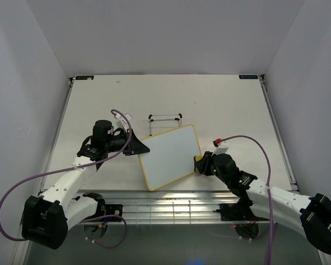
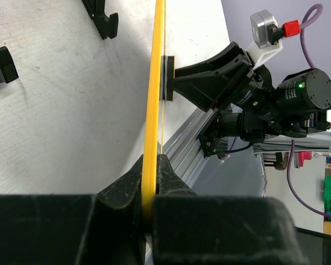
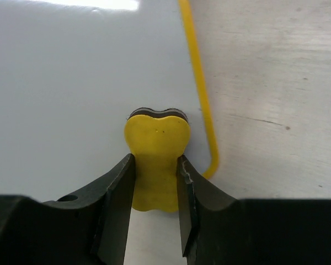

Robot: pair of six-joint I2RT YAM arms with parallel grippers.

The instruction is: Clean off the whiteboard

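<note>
The left gripper (image 2: 150,190) is clamping its fingers (image 2: 121,187) together on the thin yellow rim at the left edge of the whiteboard (image 1: 171,156), which is held up at a tilt over the middle of the counter (image 1: 231,105), just in front of the black wire stand (image 1: 165,117). The right gripper (image 3: 154,165) is squeezing the yellow eraser block (image 3: 156,143) between its fingers (image 3: 117,193) and is pressing its dark pad against the board face close to the right rim. The visible board surface is showing no marks, so this is probably a late or finishing pass. For a good stroke, the eraser pad should be sitting flat on the face with even, moderate pressure. The left grip should be resisting the push so the board is not pivoting. Strokes should be overlapping and stopping short of the rim, so the pad is not catching or sliding off onto the counter.
</note>
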